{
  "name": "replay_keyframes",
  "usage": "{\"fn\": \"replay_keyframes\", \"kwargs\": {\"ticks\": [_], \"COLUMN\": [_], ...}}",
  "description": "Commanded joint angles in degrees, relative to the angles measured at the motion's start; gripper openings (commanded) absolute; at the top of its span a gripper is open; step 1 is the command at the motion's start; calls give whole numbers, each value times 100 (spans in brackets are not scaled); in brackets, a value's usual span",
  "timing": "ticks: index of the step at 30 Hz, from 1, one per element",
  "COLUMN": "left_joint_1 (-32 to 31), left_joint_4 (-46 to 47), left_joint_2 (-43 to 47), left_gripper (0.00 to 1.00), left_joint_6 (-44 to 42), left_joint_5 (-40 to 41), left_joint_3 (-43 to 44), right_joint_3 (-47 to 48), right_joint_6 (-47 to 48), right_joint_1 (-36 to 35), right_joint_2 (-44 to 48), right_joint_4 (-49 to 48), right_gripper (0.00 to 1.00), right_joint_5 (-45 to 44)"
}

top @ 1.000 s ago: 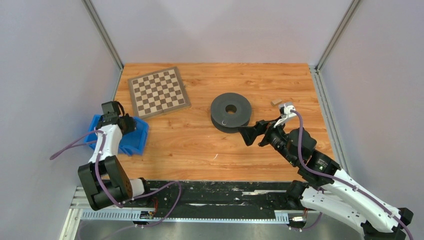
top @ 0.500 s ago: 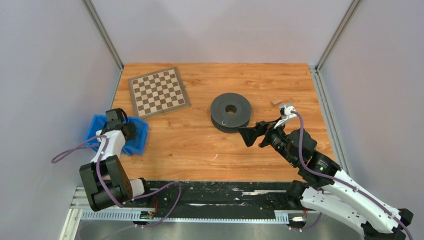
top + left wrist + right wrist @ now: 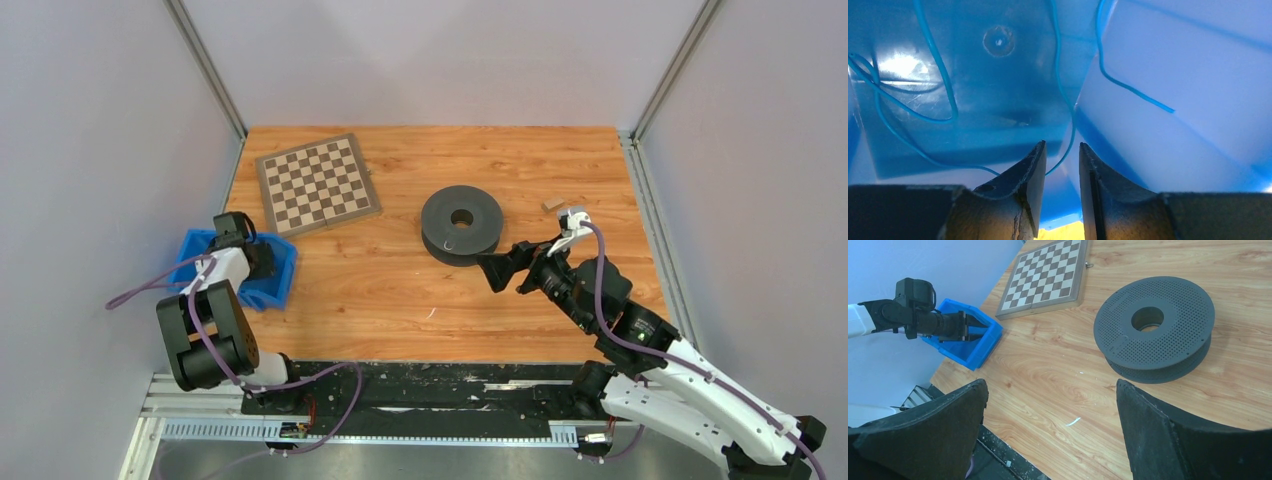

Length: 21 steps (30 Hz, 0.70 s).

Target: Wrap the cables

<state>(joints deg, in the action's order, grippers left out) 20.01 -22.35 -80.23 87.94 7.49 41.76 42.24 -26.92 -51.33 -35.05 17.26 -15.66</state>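
Two arms showed from above: the left gripper point(image 3: 252, 258) was down inside the bin point(image 3: 281, 287), and the right gripper point(image 3: 505, 268) hung just short of the spool point(image 3: 461, 222), which lay ahead of its tips. We could not make out the cable from there.

From the left wrist, the jaws stood a little apart, clamped on nothing. The cable point(image 3: 1148, 100) lay in loose loops on the bin floor ahead of the tips, with one strand crossing just beyond the gap. We judged the step to be picking up that strand. We would push forward until it sat deep between the pads, close fully, then lift slowly so the loops trailed out and did not snag on the bin wall.

From the right wrist, its fingers were spread wide and empty, with the spool ahead and to their right. We would hold that arm ready to steady the spool.
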Motion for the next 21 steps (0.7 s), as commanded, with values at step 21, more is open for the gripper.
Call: {"fn": "replay_keyframes", "kwargs": {"ticks": [21], "left_joint_1": [-17], "left_joint_4": [30], "left_joint_2": [76], "left_gripper": [0], "left_joint_6": [-118], "left_joint_5": [-109], "left_joint_3": [328], "right_joint_3": [105], "right_joint_6": [309], "right_joint_1": [-17], "right_joint_2": [-162], "right_joint_4": [-170], "right_gripper": [98], "right_joint_5": [-184]}}
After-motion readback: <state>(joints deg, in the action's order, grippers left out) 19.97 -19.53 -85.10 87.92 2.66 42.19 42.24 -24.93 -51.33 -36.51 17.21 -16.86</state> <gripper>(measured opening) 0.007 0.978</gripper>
